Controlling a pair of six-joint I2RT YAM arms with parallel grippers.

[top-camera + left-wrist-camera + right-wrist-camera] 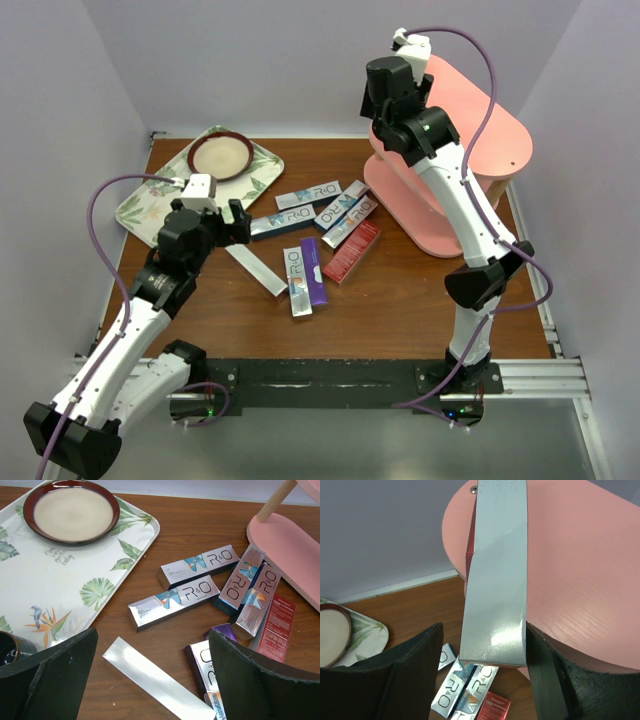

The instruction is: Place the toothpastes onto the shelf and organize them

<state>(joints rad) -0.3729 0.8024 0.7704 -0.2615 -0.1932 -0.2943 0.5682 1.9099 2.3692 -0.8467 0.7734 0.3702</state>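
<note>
Silver toothpaste box (497, 580) on shelf (580, 580) top: judged light, stiff, glossy-slick, best pinched across its width mid-length; right gripper (482, 647) jaws loose around it, left gripper (152, 645) jaws wide, empty.

"R&O" is printed on several silver boxes (197, 566) lying on the table (200, 520). The red box's (278, 626) small print cannot be read.

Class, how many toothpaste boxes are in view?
9. Eight toothpaste boxes lie clustered on the table between tray and shelf; the ninth lies on the shelf's top board between the right gripper's fingers. Others may hide underneath.
</note>
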